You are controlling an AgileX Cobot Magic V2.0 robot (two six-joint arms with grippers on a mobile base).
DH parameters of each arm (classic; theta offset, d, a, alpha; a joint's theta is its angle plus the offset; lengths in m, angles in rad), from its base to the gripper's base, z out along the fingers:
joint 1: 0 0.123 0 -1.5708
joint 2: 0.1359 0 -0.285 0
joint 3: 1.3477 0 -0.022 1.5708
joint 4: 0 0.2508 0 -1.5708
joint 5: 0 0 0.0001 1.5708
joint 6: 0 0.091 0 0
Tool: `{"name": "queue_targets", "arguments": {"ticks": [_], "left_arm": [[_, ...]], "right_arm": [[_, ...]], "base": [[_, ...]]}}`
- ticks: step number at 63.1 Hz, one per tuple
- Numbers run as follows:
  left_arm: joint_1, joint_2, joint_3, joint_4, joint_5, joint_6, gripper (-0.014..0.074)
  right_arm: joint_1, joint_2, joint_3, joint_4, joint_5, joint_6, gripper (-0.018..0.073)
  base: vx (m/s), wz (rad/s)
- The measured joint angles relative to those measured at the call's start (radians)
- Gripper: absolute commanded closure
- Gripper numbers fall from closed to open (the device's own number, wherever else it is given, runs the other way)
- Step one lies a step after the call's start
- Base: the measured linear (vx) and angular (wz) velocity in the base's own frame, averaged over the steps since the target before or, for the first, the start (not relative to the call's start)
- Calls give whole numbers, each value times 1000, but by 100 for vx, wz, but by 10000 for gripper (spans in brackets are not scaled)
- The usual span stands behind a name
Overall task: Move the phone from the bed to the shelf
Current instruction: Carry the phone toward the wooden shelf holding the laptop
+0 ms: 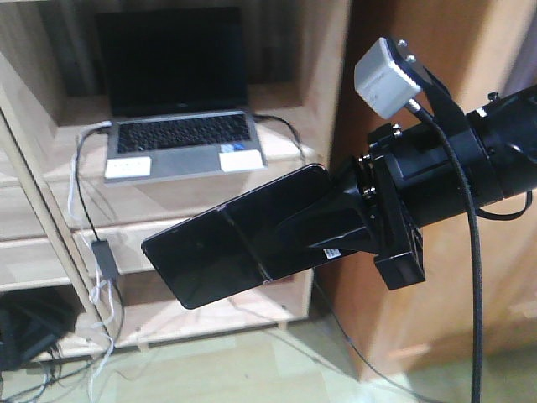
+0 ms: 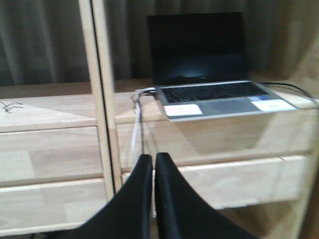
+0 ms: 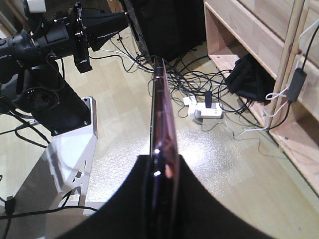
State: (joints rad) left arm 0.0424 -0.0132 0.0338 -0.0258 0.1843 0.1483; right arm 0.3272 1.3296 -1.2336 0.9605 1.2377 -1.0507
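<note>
The right gripper (image 1: 250,237) is clamped on the right end of the phone (image 1: 189,256). The phone is held in the air, tilted, with its free end pointing left. It sits in front of the shelf (image 1: 50,227), nearer than the open laptop (image 1: 180,143) standing on a shelf board. The left gripper (image 2: 153,167) faces the shelf with its fingers almost touching and nothing between them.

One phone (image 1: 197,260), one laptop (image 1: 180,101), two grippers: left gripper (image 2: 148,158), right gripper (image 1: 252,243)
</note>
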Motion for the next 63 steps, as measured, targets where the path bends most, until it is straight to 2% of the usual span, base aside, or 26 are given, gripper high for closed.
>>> {"name": "queue_targets", "arguments": {"ticks": [63], "left_arm": [[0,0,0,0,0,0,595]], "right_arm": [[0,0,0,0,0,0,561]], "base": [[25,15]]}}
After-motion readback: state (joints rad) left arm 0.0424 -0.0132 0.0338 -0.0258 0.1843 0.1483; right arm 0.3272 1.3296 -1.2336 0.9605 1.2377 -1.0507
